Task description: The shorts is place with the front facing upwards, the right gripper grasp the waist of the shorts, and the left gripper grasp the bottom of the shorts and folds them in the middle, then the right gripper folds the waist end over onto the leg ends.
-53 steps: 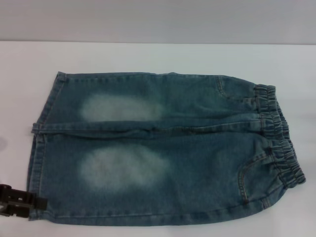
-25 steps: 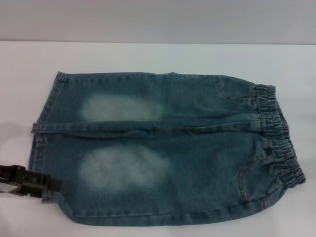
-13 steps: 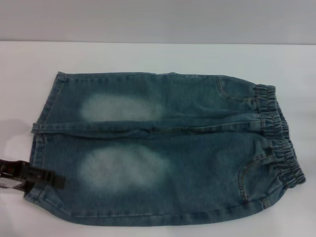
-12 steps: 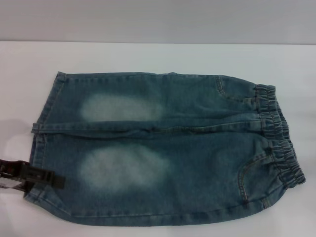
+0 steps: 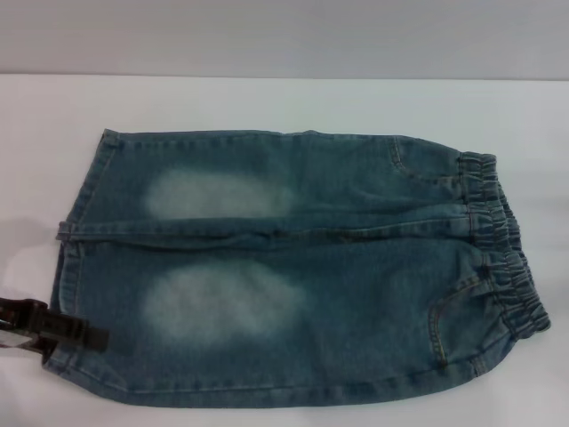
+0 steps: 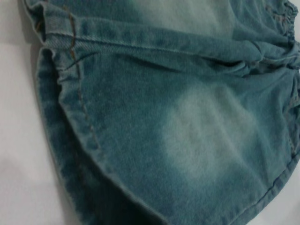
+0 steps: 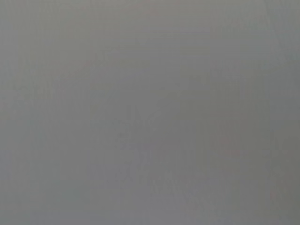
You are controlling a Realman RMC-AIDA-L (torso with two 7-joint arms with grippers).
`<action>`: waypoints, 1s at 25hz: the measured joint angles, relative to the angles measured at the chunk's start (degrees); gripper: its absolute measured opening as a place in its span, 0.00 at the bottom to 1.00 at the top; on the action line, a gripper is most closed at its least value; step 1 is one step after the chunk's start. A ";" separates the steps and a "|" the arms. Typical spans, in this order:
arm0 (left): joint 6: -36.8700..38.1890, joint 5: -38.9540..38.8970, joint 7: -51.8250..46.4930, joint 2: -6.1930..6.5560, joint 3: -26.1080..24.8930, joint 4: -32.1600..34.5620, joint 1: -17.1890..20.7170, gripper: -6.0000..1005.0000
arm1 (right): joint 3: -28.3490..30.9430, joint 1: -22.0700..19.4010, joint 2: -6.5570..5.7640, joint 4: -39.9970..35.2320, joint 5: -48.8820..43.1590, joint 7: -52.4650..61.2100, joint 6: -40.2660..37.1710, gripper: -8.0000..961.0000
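The left hand point(image 5: 84, 337) sits at the near left corner of the shorts point(image 5: 293, 267), its black fingers lying over the near leg's hem and reaching in over the denim; whether they are parted or pinched on the cloth cannot be told from the head view, and the left wrist view shows only fabric. The right hand is out of sight, its wrist view showing nothing but plain grey.

The shorts lie flat and front-up on the white tabletop point(image 5: 267, 102), with their long axis running side to side. The bottom of the shorts point(image 5: 64, 267) is on the robot's left and the waist of the shorts point(image 5: 502, 253) on its right. So the hem lies right under the left hand, while the waistband is well apart from it at the far end, on the side where the right arm would come in. In the left wrist view the stitched hem point(image 6: 70, 122) is bowed up from the tabletop, which suggests the edge is being disturbed.

Against half a second earlier, the left hand sits slightly higher and has drawn back a little towards the hem edge. The shorts have barely shifted.
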 joint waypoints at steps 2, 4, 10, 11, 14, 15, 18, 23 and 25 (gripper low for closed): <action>-0.15 0.02 0.14 0.04 0.12 0.25 0.20 0.74 | 0.12 0.05 0.00 0.00 0.00 0.00 0.02 0.73; -0.33 0.01 0.23 0.05 0.17 0.42 0.31 0.71 | 0.20 0.09 -0.01 0.00 0.00 0.00 0.07 0.73; -1.07 0.04 0.28 0.08 1.04 0.36 0.11 0.49 | 0.29 0.01 0.00 0.00 0.00 0.00 0.13 0.73; -1.24 0.23 0.13 0.08 1.30 0.37 0.00 0.41 | 0.29 -0.04 0.03 0.01 0.00 0.00 0.13 0.73; -2.25 1.15 -0.22 0.00 1.62 0.62 -0.14 0.29 | 0.18 -0.06 0.05 0.05 0.00 0.00 0.13 0.73; -2.25 1.15 -0.22 0.00 1.62 0.62 -0.14 0.24 | 0.06 -0.06 0.05 0.05 -0.01 0.00 0.13 0.73; -3.04 1.37 -0.36 0.05 1.33 0.66 -0.16 0.13 | -0.22 -0.06 -0.02 0.03 -0.84 0.16 0.13 0.73; -3.30 1.05 -1.17 0.26 0.90 0.65 -0.16 0.02 | -0.28 -0.31 -0.24 -1.79 -7.83 4.26 0.20 0.73; -3.40 1.02 -1.22 0.27 0.60 0.64 -0.20 0.02 | -0.31 -0.63 -0.55 -5.21 -17.05 10.87 -0.02 0.73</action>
